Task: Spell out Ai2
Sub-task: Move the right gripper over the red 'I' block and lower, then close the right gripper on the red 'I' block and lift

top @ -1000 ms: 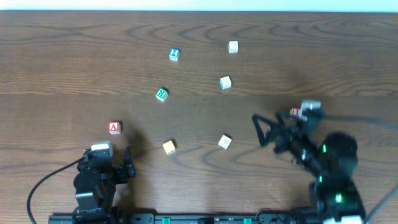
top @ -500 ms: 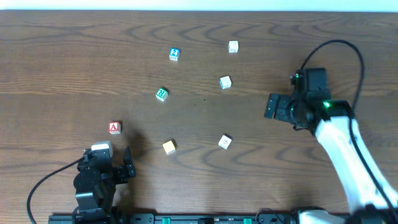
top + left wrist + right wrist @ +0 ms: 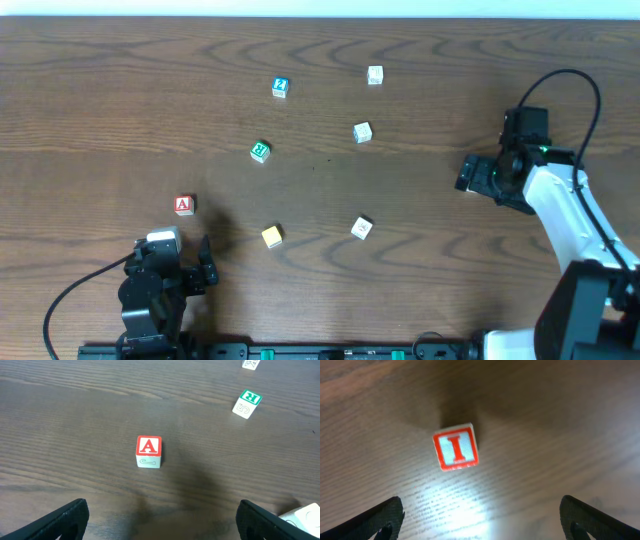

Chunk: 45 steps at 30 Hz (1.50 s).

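- Left gripper [image 3: 161,506]: fingers spread wide, empty; A block [image 3: 149,451] ahead, bare table [image 3: 65,415] around it.
- Right gripper [image 3: 480,501]: wide open, empty, over I block [image 3: 455,453]; bare wood on every side.

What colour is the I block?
I block: red letter and red border on white; clearest in the right wrist view.

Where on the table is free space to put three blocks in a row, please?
Bare: the far left corner of the table, beyond the red A block and left of the green R block; also the near strip before the yellow block. The middle blocks are spread out.
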Each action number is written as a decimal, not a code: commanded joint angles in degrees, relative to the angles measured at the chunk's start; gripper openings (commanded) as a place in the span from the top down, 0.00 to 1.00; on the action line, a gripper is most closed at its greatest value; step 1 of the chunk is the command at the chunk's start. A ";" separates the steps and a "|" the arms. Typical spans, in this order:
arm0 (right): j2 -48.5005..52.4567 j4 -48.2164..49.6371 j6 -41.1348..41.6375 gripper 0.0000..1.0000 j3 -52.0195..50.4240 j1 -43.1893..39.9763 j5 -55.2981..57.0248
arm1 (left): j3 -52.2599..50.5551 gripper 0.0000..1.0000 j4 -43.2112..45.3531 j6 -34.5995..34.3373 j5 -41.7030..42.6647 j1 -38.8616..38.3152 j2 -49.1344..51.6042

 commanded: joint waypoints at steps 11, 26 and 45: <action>10.08 2.97 -4.39 0.05 0.92 -0.04 -4.22 | -0.31 0.04 -0.02 0.37 0.02 -0.17 -0.35; 10.82 9.53 -6.93 0.40 0.92 -0.04 -2.08 | -0.31 0.05 -0.02 0.37 0.02 -0.17 -0.35; 10.82 9.57 -6.93 0.78 0.92 -0.02 -3.19 | -0.31 0.05 -0.02 0.37 0.02 -0.17 -0.35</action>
